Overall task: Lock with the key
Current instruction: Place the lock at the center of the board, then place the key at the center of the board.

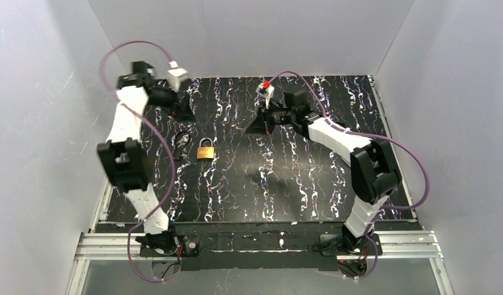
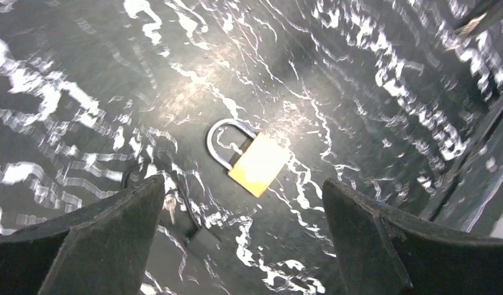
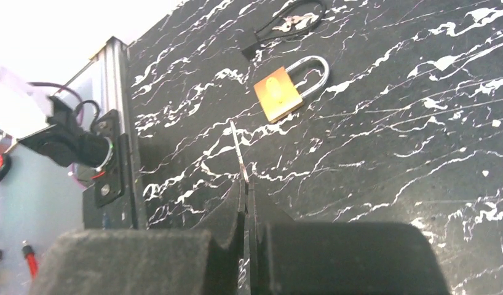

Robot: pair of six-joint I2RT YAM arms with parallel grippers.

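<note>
- The small gold brass lock with a silver loop (image 1: pixel 205 150) lies flat and loose on the black counter with white streaks (image 1: pixel 286 184), near the middle.
- Just past it, to the left, sits a thin black ring with little keys (image 1: pixel 182 137).
- Further back, the right fingers (image 3: pixel 335 258) squeeze a thin silver key (image 3: pixel 238 150). It could twist or slip out.
- Furthest back, the left fingers (image 2: pixel 114 233) are spread wide and hold nothing. Nothing holds the lock, so a push from the key could slide it away.
</note>
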